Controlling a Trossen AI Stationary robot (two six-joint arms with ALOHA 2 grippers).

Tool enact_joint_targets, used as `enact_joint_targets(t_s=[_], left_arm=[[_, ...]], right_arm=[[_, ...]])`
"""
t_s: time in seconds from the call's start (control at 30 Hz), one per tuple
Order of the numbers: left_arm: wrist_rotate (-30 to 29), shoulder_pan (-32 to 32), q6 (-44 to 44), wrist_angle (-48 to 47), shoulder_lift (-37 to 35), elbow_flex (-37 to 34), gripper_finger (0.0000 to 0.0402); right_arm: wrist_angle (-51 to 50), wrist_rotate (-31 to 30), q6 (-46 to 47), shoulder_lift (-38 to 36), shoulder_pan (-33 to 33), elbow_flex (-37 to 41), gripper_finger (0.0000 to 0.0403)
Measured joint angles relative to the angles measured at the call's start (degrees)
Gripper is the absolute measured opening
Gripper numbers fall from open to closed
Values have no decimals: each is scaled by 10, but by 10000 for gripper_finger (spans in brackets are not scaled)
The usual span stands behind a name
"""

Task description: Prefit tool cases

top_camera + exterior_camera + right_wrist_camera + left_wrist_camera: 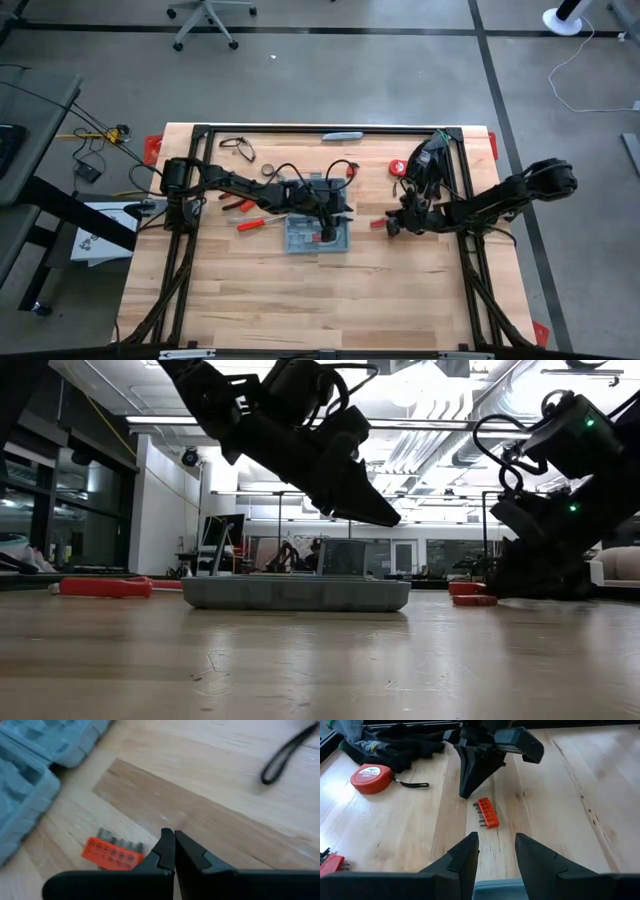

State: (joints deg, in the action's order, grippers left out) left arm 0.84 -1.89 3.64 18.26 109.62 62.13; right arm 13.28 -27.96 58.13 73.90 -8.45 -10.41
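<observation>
While the tool case (318, 232) lies open near the middle of the counter (300, 310), the left gripper (328, 222) hangs over its right part, jaws spread and holding nothing; in the left wrist view the case's blue-grey edge (499, 890) shows just below the fingers (462, 857). The right gripper (392, 226) sits low, right of the case and apart from it, jaws pressed together, empty. An orange bit holder (112, 854) lies on the counter just beside the right fingertips; contact cannot be told. A red tape measure (397, 168) lies farther back on the right, next to a dark cloth bundle (395, 742). Red-handled tools (255, 223) lie left of the case. A slim grey bar (343, 134) lies at the far edge.
</observation>
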Motion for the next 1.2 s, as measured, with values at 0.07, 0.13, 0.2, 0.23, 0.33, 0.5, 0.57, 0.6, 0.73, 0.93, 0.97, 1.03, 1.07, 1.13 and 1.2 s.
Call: enact_joint_targets(t_s=[0.07,0.13,0.2,0.23,0.33,0.5,0.57,0.6,0.73,0.93,0.97,1.03,1.07,1.13,1.2], left_arm=[[0,1,0,0,0,0,122],[0,1,0,1,0,0,122],[0,1,0,1,0,0,122],[0,1,-2,1,0,0,122],[0,1,-5,9,2,0,122],[0,2,-11,33,13,0,122],[3,2,-11,29,16,-1,122],[4,2,-11,32,19,0,122],[6,4,-15,39,27,0,122],[38,5,-3,65,66,31,122],[49,5,6,58,75,44,122],[63,5,40,37,92,76,122],[65,5,56,18,101,93,122],[65,6,82,-26,121,130,122],[68,3,94,-83,141,168,122]], right_arm=[[-19,2,6,-6,0,0,0],[-27,16,9,-7,0,-1,0],[-29,27,15,-4,-3,-1,0],[-28,28,21,-4,-9,-1,0],[-18,36,33,-4,-27,-1,0],[-8,47,50,-3,-51,-1,0],[-3,48,50,-3,-53,0,0],[2,49,50,-3,-53,0,0],[18,55,46,-3,-54,0,0],[53,47,35,19,-54,0,0],[62,46,34,27,-54,0,0],[87,43,32,47,-54,0,0],[93,40,30,57,-54,-3,0],[96,31,29,74,-54,-11,0],[98,25,29,88,-54,-20,0]])
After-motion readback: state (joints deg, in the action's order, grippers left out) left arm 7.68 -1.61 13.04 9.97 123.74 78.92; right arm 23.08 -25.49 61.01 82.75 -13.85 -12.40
